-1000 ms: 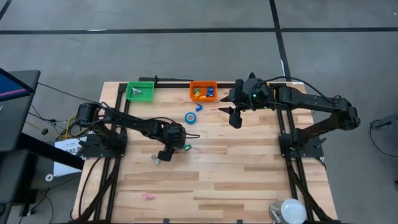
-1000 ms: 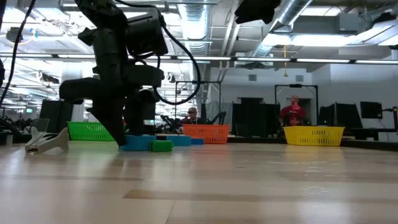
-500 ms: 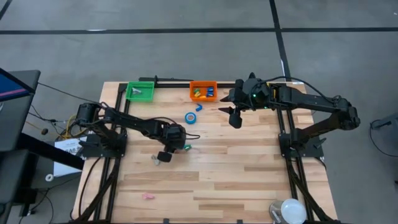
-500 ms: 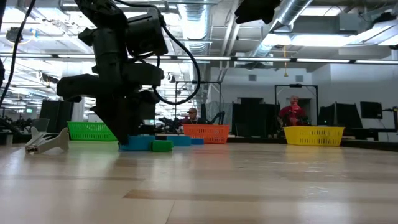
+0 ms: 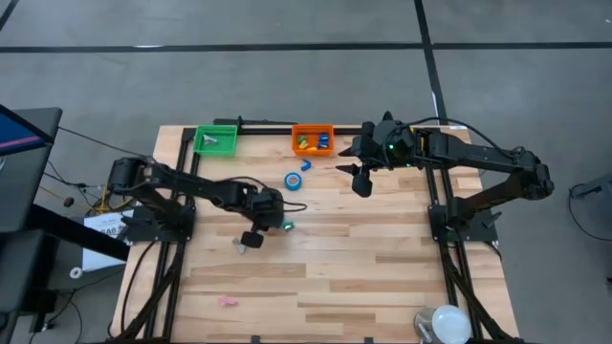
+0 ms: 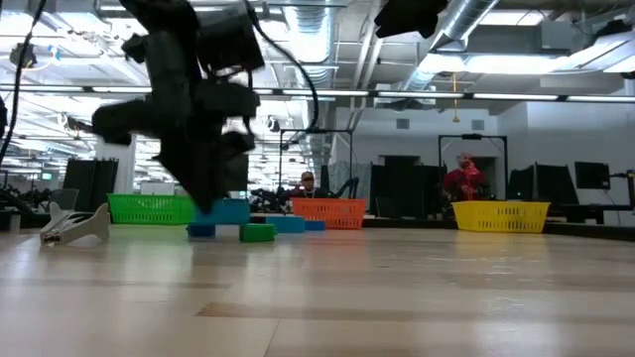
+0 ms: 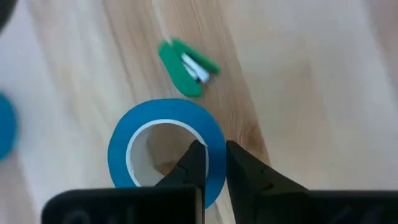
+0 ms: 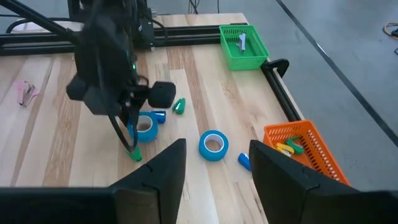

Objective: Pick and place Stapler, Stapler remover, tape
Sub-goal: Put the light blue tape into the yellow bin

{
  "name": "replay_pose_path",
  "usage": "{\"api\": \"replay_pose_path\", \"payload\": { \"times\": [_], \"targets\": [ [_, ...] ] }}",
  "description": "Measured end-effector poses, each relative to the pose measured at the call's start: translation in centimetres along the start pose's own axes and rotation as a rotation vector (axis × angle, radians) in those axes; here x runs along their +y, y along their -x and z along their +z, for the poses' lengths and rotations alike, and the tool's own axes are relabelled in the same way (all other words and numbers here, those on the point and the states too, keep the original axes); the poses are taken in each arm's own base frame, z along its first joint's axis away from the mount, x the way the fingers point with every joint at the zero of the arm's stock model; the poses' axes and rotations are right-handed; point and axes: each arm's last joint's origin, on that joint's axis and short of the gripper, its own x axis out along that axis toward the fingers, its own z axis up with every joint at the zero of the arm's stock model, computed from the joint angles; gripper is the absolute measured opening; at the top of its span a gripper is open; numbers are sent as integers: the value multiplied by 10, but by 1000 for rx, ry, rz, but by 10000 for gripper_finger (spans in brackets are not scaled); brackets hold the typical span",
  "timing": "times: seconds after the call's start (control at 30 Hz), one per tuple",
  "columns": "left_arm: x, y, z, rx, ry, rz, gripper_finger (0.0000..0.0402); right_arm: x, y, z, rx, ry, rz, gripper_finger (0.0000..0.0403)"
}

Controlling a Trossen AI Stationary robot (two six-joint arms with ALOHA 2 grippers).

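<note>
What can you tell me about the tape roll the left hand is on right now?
The tape roll is a blue ring with a pale inner core, held just above the wooden table. The left hand has closed its fingers on the ring's wall, one finger inside the hole and one outside. A small green stapler lies close by, not touching it. The roll has lifted off the wood.

Wooden table (image 5: 382,258) — tape (image 5: 294,180), bins (image 5: 312,139)

Left end effector (image 7: 211,163) low over table, fingers pinched together; right end effector (image 8: 211,163) raised, fingers apart.
</note>
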Motion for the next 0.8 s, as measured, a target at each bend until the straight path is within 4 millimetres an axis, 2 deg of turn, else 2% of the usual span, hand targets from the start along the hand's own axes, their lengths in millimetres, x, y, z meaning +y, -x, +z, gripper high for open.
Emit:
{"api": "replay_pose_path", "payload": {
  "times": [0.13, 0.27, 0.5, 0.6, 0.8],
  "targets": [
    [3, 30, 2, -109, 9, 40, 29, 0, 0, 0, 0, 1, 0, 168],
    [7, 74, 0, -271, 38, 99, 31, -1, 0, 0, -4, 7, -2, 168],
    [19, 145, -10, -667, 126, 118, 30, -3, 0, 4, -43, 2, -10, 168],
    [24, 160, -12, -767, 149, 153, 30, -3, 0, 7, -75, 0, -12, 168],
    [30, 161, -5, -859, 204, 76, 29, -3, 1, 14, -143, -6, -16, 168]
  ]
}}
